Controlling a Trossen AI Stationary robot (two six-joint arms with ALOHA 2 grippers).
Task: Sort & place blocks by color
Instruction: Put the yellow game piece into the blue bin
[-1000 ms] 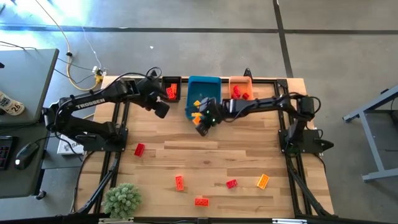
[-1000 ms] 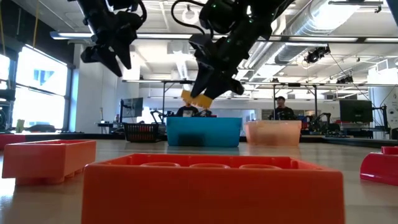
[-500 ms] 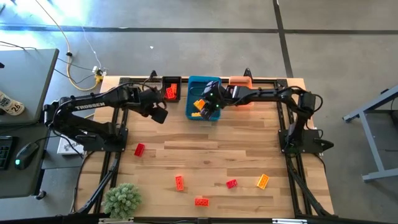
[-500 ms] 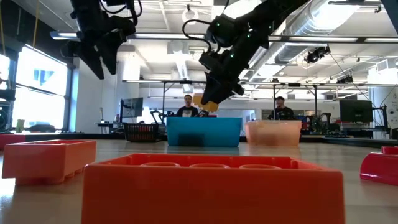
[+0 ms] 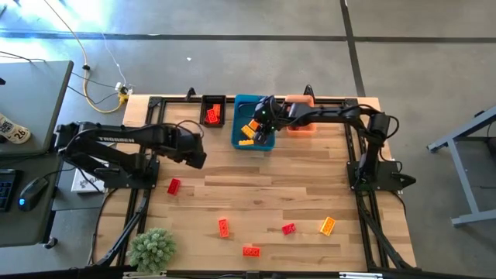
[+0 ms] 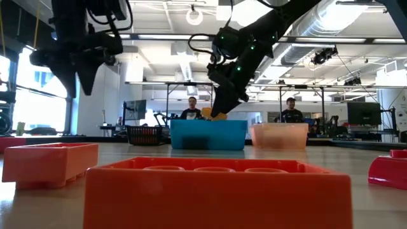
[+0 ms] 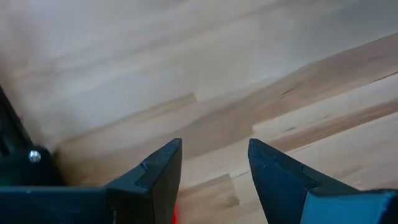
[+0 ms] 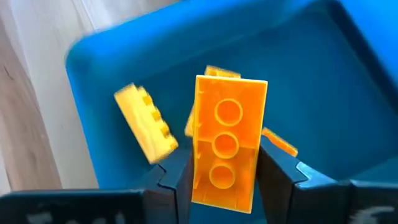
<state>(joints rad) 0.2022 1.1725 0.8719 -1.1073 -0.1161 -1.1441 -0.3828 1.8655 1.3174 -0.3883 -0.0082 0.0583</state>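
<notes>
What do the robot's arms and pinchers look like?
Both arms are dark, nearly black, built from long tube-like links with chunky joints. The left arm has white TROSSEN lettering along its side. The right arm shows little green lights near its wrist in the low view. Each gripper has two dark, wedge-shaped fingers with flat inner faces, and black cables loop beside the arms.

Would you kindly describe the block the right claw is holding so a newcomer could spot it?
Find the blue bin at the table's far edge. Above it hangs the right claw, shut on a yellow-orange block. Unlike the loose blocks lying in the bin, it stands upright, hollow underside showing.
</notes>
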